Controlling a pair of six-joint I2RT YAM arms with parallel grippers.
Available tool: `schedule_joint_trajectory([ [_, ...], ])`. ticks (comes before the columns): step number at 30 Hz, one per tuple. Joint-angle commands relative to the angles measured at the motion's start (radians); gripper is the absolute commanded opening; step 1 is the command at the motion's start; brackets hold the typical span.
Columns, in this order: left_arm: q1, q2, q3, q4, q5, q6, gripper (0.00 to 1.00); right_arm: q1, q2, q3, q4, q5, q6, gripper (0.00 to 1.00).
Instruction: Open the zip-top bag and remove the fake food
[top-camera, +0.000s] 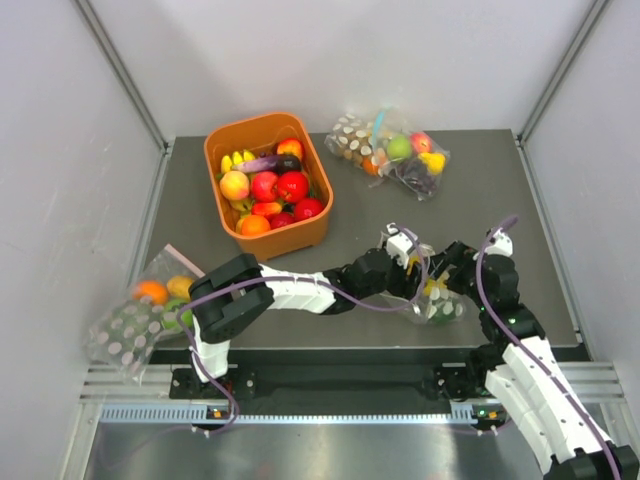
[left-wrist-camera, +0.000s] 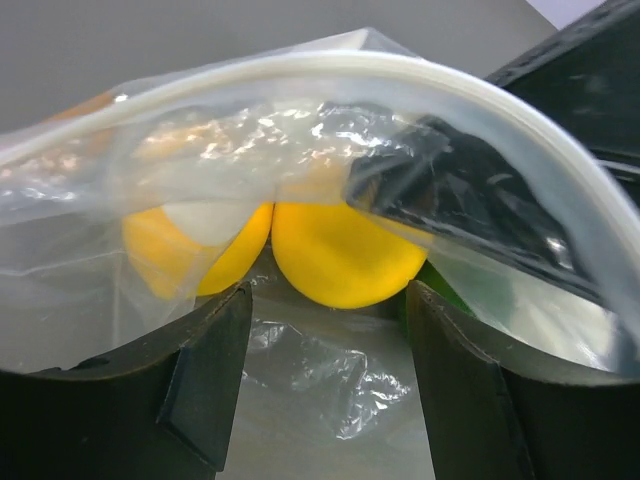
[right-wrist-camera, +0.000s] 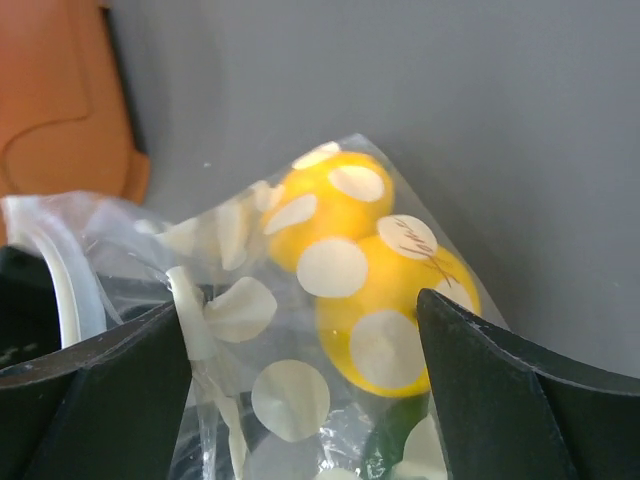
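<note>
The zip-top bag (top-camera: 437, 300) lies at the table's front right, between both grippers. In the left wrist view its white zip strip (left-wrist-camera: 330, 68) arches over my left gripper (left-wrist-camera: 325, 330), which is open with its jaws inside the open mouth, clear film between them. The fake food is just ahead: two yellow fruits (left-wrist-camera: 340, 255) and a sliver of green. My right gripper (right-wrist-camera: 300, 330) is open, jaws wide on either side of the dotted bag (right-wrist-camera: 290, 400), with yellow fruits (right-wrist-camera: 400, 300) and some green showing through it. In the top view the left gripper (top-camera: 418, 278) and right gripper (top-camera: 450, 282) meet at the bag.
An orange basket (top-camera: 262, 133) full of toy fruit stands at the back left; its side shows in the right wrist view (right-wrist-camera: 60, 100). A dotted bag with apple and grapes (top-camera: 390, 150) lies at the back right. Another dotted bag (top-camera: 140, 315) hangs off the left edge.
</note>
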Motion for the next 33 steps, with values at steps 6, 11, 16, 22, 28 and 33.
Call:
schedule_joint_trajectory([
  [6,-0.003,-0.034,-0.033,0.068,0.002,0.012,0.69,-0.032,-0.032,-0.097,0.096,-0.007,0.082,0.87],
  [11,0.000,-0.011,-0.026,0.066,-0.001,0.017,0.69,-0.032,-0.095,-0.051,0.098,-0.136,0.050,0.91],
  [16,0.008,-0.002,-0.038,0.078,-0.005,0.008,0.69,-0.031,-0.148,0.025,-0.031,-0.051,0.001,0.93],
  [22,0.009,-0.008,-0.049,0.088,-0.001,0.005,0.70,-0.057,-0.038,-0.007,0.002,-0.001,-0.019,0.94],
  [28,0.009,-0.006,-0.047,0.097,0.010,0.011,0.70,-0.072,0.031,-0.082,0.110,-0.048,0.004,0.93],
  [33,0.009,0.008,-0.032,0.117,0.036,0.017,0.71,-0.083,0.080,-0.151,0.164,-0.097,0.027,0.83],
])
